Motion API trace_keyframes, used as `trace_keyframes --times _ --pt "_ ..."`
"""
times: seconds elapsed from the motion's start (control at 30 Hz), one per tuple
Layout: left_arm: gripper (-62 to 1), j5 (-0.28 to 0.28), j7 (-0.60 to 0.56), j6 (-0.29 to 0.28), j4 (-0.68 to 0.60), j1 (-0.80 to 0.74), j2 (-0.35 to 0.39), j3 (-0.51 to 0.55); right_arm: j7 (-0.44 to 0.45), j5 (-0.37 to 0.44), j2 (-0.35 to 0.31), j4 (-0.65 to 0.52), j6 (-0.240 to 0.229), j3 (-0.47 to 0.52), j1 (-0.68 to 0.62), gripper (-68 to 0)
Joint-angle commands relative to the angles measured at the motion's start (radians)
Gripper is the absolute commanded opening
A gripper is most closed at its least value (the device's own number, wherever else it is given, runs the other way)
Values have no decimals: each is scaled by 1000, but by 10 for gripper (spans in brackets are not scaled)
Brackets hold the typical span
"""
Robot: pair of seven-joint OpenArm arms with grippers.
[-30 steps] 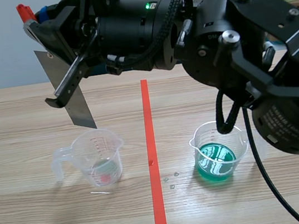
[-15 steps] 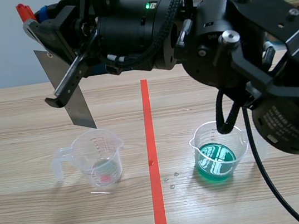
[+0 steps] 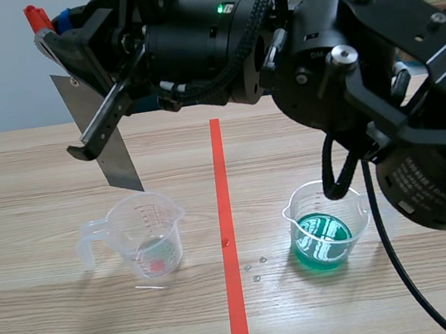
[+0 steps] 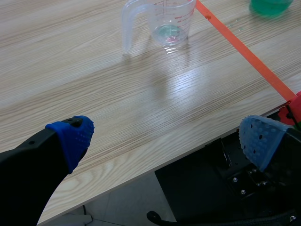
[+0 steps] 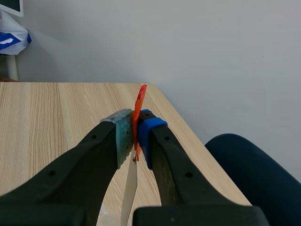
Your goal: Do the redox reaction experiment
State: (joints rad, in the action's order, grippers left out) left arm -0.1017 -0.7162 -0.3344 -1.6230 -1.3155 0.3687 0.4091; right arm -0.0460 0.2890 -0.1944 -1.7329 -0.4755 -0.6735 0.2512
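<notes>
Metal strip (image 3: 118,166) hangs pinched in the right hand (image 5: 135,139) above the clear beaker (image 3: 146,237); left hand (image 4: 165,139) wide.

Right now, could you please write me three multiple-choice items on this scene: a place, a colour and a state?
1. Where is the metal strip? A lying on the table; B standing in a cup; C raised in the right pincer.
2. What colour is the liquid in the cup right of the tape line? A purple; B green; C yellow.
3. How is the left pincer? A open; B shut on a cup; C shut on the strip.
Key: 1 C, that pincer clamps the strip in the air; 2 B, the liquid shows green; 3 A, its pads stand wide apart.
</notes>
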Motion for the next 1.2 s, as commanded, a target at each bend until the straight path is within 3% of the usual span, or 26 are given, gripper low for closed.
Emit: trace_keyframes --times 0.0,1.0,1.17 --pt "14 -9 -20 -1 -19 -1 -2 1 20 11 1 -15 7 8 14 -656" --pt "14 -9 -20 -1 -19 -1 -2 1 37 11 0 -15 7 8 9 -656" --pt "14 -9 -20 0 -19 -1 -2 1 57 11 -24 -29 7 8 -8 -656"
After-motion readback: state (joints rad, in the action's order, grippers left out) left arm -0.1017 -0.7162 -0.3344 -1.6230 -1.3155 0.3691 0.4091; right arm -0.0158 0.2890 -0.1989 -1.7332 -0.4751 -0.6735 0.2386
